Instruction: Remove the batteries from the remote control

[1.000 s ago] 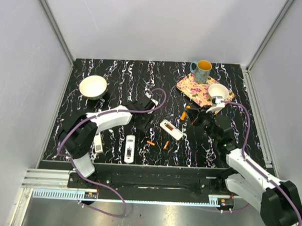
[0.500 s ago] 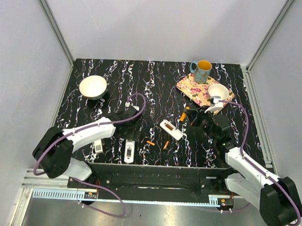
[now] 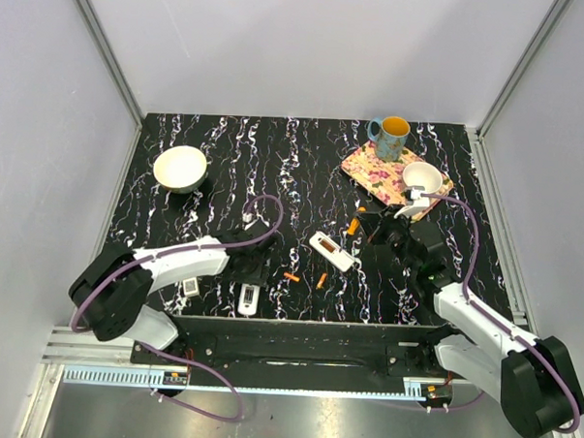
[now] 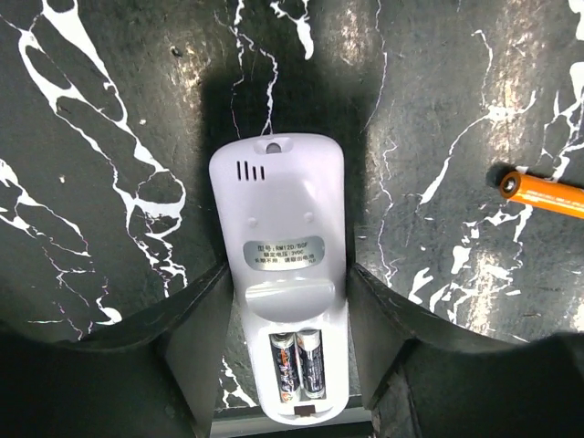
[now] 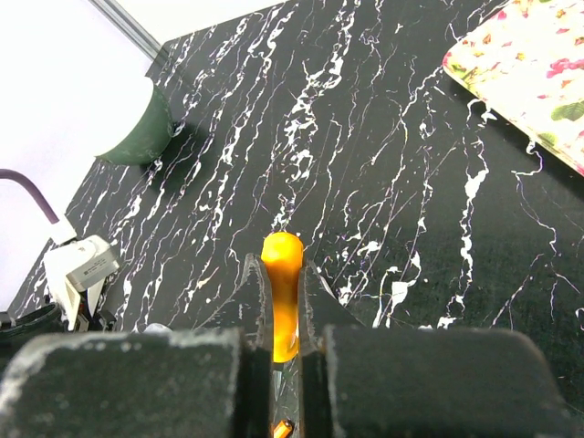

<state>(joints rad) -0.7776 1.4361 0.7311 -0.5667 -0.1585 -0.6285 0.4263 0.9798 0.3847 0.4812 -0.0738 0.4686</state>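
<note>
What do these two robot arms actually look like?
The left arm and right arm match: white shells between chunky black joints. A purple cable loops along each. Each ends in a black pincer, the left pincer and right pincer alike, with two flat matte fingers. A small green light glows on the right arm.

middle remote [image 3: 331, 251], front remote [image 3: 249, 298], small remote [image 3: 189, 287] = 3 remotes, all white. screwdriver, left battery [image 3: 290, 276], right battery [image 3: 321, 279] = 3 orange. seated batteries [image 4: 286, 365] in front remote's open bay = 2. bowl [image 3: 180, 168] 1, blue mug [image 3: 390, 136] 1, white cup [image 3: 422, 176] 1, floral mat [image 3: 372, 169] 1. left arm [image 3: 184, 258], right arm [image 3: 472, 319] = 2.
</note>
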